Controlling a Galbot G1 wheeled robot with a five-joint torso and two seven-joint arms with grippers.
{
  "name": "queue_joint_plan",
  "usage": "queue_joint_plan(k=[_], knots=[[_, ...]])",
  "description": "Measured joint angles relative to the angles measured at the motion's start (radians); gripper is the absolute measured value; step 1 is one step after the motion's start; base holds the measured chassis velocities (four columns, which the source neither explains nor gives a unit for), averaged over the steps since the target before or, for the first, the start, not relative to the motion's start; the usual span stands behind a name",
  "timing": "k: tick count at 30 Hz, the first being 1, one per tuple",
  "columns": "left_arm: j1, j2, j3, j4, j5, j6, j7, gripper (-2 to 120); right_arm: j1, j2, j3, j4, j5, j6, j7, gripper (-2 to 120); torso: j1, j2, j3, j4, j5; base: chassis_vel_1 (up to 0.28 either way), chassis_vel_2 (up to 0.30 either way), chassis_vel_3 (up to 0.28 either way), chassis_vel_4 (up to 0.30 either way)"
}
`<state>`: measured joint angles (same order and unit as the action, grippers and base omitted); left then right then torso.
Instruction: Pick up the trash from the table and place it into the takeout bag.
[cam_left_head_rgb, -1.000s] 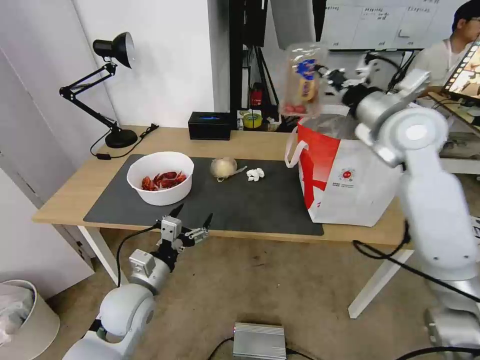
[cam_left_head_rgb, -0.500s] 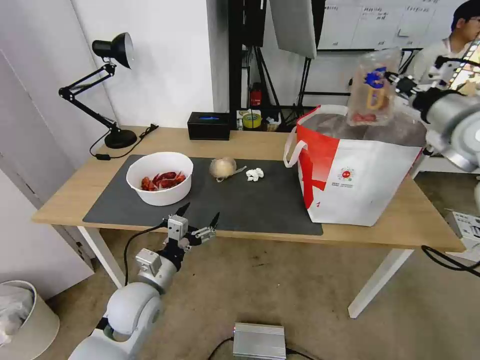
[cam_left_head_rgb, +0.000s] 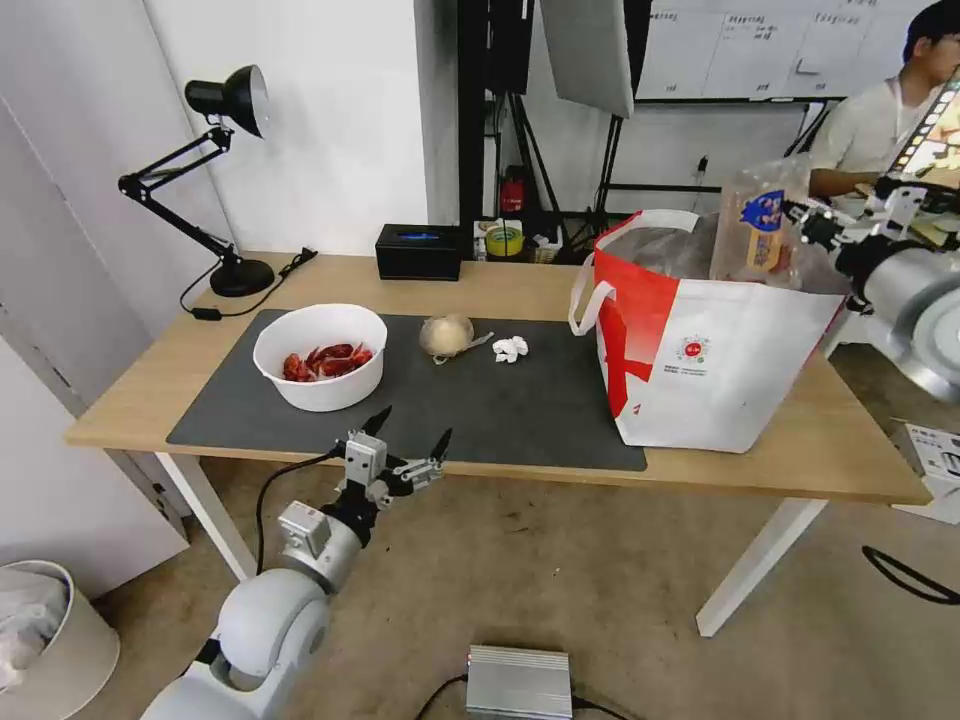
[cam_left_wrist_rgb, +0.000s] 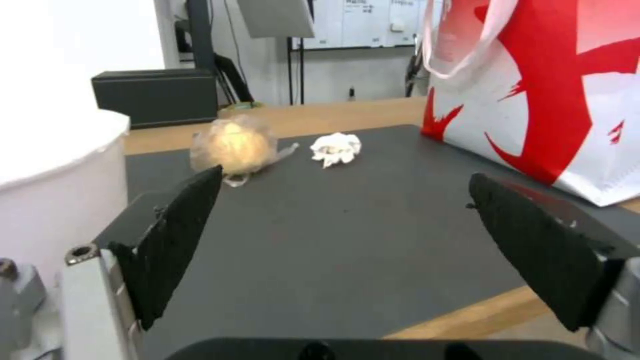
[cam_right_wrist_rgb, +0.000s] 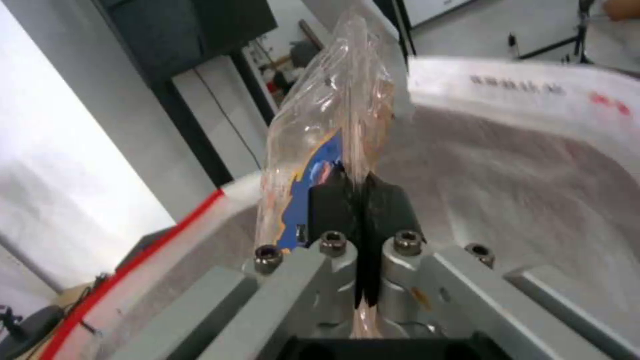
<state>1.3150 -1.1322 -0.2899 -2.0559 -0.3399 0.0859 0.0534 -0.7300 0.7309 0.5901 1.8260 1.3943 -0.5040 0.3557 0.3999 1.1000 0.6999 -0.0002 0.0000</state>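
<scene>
Step in hand: the clear plastic package (cam_left_head_rgb: 757, 228) is being placed into the takeout bag (cam_left_head_rgb: 700, 340). The package is pinched edge-on by the right end effector (cam_left_head_rgb: 812, 226), fingers clenched on its wrap; in the right wrist view the fingers (cam_right_wrist_rgb: 333, 202) are seen clamped tight on the package (cam_right_wrist_rgb: 327, 135), with the foil lining of the bag (cam_right_wrist_rgb: 533, 185) right below. The package is held upright, its lower part already below the bag's rim, upper part above it. By judgement, the drop is nearly done: what is called for next is a release once the package sits low enough, without snagging the strap handle or tipping the bag.

Right arm pose: extended from the robot's right side across the far right corner of the bag, wrist turned so the fingers point toward the bag's mouth.

Left end effector (cam_left_head_rgb: 408, 441) is held released, fingers spread wide, just off the near edge of the surface (cam_left_head_rgb: 500, 285), low and level with the dark mat (cam_left_head_rgb: 480, 410); the left arm is bent up from below. Nothing is gripped by it.

Left on the mat: white round bowl (cam_left_head_rgb: 321, 355) with red shells at the left, small round bun in clear plastic (cam_left_head_rgb: 446, 334) mid-mat, crumpled tissue (cam_left_head_rgb: 510, 348) just beside it, apart. All three are untouched, so the task is judged to be roughly a quarter done.
</scene>
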Motion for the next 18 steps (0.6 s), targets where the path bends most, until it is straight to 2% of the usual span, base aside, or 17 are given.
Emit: queue_joint_plan(k=[5,8,9,12,13,16,18], knots=[[-0.003,0.000,0.006,0.000,0.000,0.000,0.000,100,-0.027,0.001,0.015,0.008,0.020,-0.004,0.000,3,0.000,0.000,0.000,0.0003,0.0000,0.000,0.000,0.000,0.000],[-0.005,0.001,0.013,0.001,0.000,0.000,-0.001,100,-0.031,0.001,0.016,0.007,0.030,-0.005,0.005,18,0.000,0.000,0.000,0.0003,0.0000,0.000,0.000,0.000,0.000],[-0.005,0.001,0.013,0.001,0.000,0.000,-0.001,100,-0.031,0.001,0.016,0.007,0.030,-0.005,0.005,18,0.000,0.000,0.000,0.0003,0.0000,0.000,0.000,0.000,0.000],[-0.009,0.003,0.014,0.002,0.000,0.000,-0.001,100,-0.027,0.001,0.018,0.005,0.055,-0.005,0.019,31,0.000,0.000,0.000,0.0003,0.0000,0.000,0.000,0.000,0.000],[-0.009,0.003,0.014,0.002,0.000,0.000,-0.001,100,-0.027,0.001,0.018,0.005,0.055,-0.005,0.019,31,0.000,0.000,0.000,0.0003,0.0000,0.000,0.000,0.000,0.000],[-0.009,0.004,0.014,0.003,0.000,0.001,-0.002,100,-0.023,-0.002,0.020,0.007,0.073,-0.005,0.024,46,0.000,0.000,0.000,0.0002,0.0000,0.000,0.000,0.000,0.000],[-0.009,0.004,0.014,0.003,0.000,0.001,-0.002,100,-0.023,-0.002,0.020,0.007,0.073,-0.005,0.024,46,0.000,0.000,0.000,0.0002,0.0000,0.000,0.000,0.000,0.000]])
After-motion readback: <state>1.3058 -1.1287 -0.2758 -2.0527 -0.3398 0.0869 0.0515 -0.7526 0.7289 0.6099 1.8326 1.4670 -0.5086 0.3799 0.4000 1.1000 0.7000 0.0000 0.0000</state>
